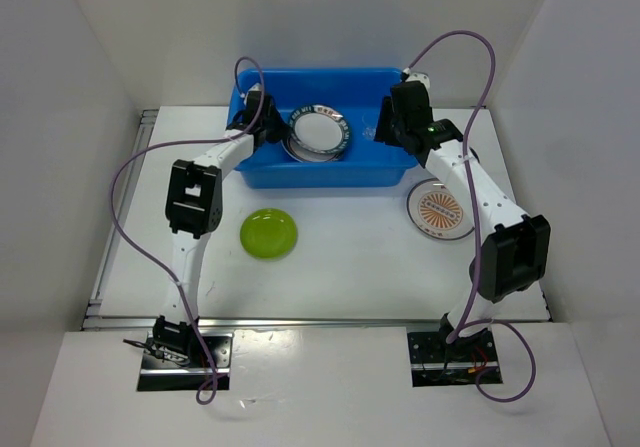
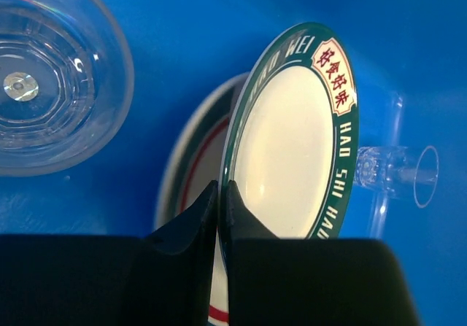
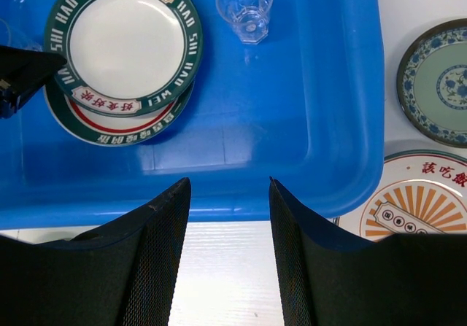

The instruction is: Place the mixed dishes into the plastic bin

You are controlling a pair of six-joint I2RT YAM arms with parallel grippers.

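Note:
The blue plastic bin [image 1: 330,175] stands at the back of the table. My left gripper [image 1: 270,127] is inside it, shut on the rim of a white plate with a teal rim [image 2: 292,151], held tilted over a second such plate [image 2: 186,173]. In the right wrist view both plates [image 3: 124,41] overlap on the bin floor [image 3: 292,122]. Clear cups [image 2: 51,71] [image 2: 398,173] sit in the bin. My right gripper [image 3: 230,187] is open and empty above the bin's right end [image 1: 392,127]. The lime-green plate [image 1: 268,233], orange-sunburst plate [image 1: 442,214] and dark teal plate [image 3: 438,82] lie on the table.
White walls close in the table on the left, back and right. The dark teal plate sits right of the bin, mostly hidden by my right arm in the top view. The orange-sunburst plate [image 3: 416,202] lies close to the bin's right front corner.

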